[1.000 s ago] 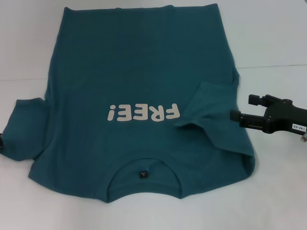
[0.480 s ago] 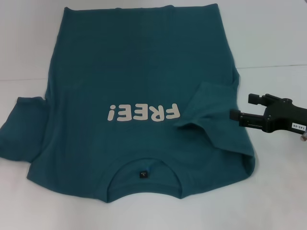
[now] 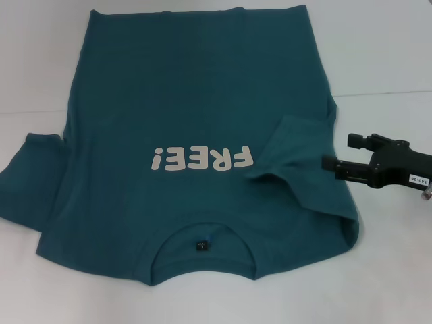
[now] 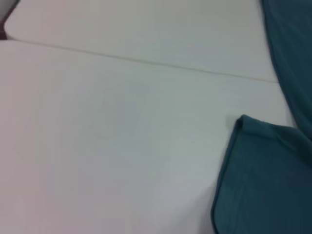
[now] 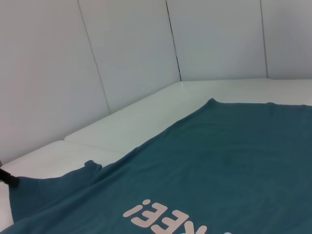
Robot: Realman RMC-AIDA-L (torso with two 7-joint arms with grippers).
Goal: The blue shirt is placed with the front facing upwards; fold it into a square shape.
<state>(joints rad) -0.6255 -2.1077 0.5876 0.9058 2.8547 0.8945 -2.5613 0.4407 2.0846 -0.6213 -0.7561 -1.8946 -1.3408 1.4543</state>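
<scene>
The blue shirt (image 3: 196, 101) lies flat and face up on the white table, its collar and dark neck label (image 3: 200, 246) nearest me and the white "FREE!" lettering (image 3: 202, 159) across the chest. One sleeve (image 3: 287, 152) is folded inward over the body; the other sleeve (image 3: 30, 179) lies spread out to the left. My right gripper (image 3: 337, 152) hovers open at the shirt's right edge beside the folded sleeve, holding nothing. Only a small dark tip of my left gripper (image 5: 7, 179) shows, just past the spread sleeve (image 5: 53, 192). That sleeve's hem (image 4: 239, 161) fills the left wrist view's corner.
The white table (image 3: 391, 61) has a seam (image 4: 146, 61) running across it. White wall panels (image 5: 122, 58) stand behind the table's far side.
A dark tip at the head view's left edge, beside the spread sleeve, has withdrawn out of that view. The sleeve has been pulled farther out to the left. The right gripper has barely moved.
</scene>
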